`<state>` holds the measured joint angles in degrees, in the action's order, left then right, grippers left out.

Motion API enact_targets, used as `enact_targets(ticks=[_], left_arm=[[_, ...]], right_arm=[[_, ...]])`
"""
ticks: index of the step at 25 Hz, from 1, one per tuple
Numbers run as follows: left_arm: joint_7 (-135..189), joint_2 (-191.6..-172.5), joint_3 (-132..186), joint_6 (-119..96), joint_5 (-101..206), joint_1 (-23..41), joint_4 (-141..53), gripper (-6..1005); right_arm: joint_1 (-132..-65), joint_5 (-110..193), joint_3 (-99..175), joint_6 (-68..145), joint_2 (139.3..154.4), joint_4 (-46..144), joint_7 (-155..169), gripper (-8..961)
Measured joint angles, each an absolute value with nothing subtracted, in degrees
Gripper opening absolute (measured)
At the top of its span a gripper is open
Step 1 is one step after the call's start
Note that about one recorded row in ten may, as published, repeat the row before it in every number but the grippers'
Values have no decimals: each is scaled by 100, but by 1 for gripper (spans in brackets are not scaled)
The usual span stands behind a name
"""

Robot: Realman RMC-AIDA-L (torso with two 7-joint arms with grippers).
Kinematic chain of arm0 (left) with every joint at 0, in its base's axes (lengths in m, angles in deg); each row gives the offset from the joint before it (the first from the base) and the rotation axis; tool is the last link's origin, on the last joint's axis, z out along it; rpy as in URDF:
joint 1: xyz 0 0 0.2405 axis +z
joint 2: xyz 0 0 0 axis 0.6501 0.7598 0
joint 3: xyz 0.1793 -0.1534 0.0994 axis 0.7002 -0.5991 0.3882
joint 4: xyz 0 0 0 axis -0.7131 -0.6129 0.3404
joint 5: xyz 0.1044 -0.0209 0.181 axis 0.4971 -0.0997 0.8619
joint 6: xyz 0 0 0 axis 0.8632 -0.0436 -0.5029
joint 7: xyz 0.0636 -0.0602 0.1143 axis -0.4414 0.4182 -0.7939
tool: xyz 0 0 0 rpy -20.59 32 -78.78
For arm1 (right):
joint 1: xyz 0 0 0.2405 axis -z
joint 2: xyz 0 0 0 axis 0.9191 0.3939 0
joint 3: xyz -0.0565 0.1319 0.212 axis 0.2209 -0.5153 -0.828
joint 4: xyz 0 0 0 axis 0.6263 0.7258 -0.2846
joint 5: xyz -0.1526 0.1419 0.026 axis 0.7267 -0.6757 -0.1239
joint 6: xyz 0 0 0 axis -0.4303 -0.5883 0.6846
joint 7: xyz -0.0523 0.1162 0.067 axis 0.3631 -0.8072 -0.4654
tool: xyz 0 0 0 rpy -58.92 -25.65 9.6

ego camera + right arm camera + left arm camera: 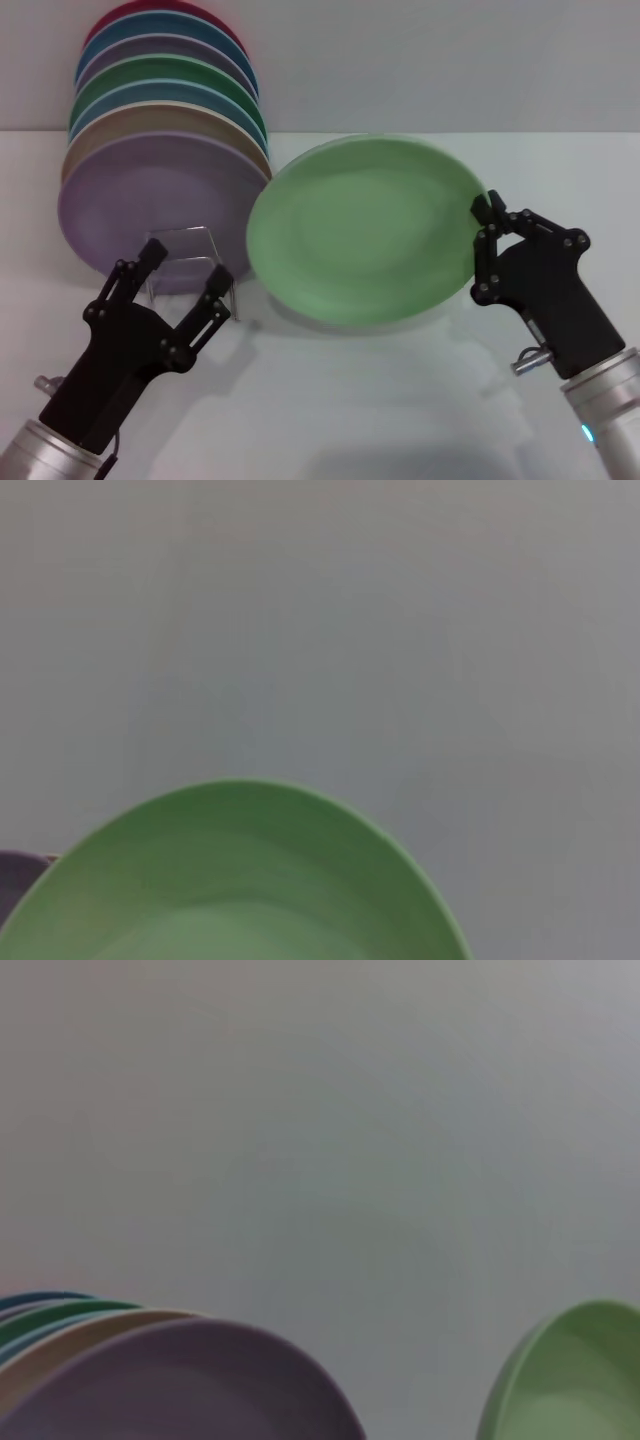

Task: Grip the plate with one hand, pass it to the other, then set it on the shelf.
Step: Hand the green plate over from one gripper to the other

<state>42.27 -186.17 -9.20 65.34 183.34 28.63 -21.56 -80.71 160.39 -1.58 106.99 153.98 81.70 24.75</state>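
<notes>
Spread wide at seven o'clock, the left gripper (185,268) is empty; the plate (365,230) is pinched at its three o'clock rim by the right gripper (488,215).

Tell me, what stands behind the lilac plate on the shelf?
Behind the lilac plate stand more upright plates: tan, blue, green, purple, blue, red. Only their upper rims show; the lilac plate covers the rest.

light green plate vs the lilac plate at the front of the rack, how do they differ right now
The light green plate is held up at its rim by the right gripper, clear of the rack; the lilac plate stands in the clear rack, heading a row of coloured plates. The green one tilts back, face partly upward; the lilac one stands nearly upright. Both are round and matte with shallow rims. The left gripper waits open before the rack.
</notes>
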Motion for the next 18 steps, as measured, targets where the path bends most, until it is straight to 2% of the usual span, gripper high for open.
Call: enact_targets(ticks=[18], left_arm=[[4146, -18607, -899, 6068, 18296, 2829, -1985, 840]], right_arm=[[-7912, 14747, 1121, 10570, 15398, 9434, 5305, 18]])
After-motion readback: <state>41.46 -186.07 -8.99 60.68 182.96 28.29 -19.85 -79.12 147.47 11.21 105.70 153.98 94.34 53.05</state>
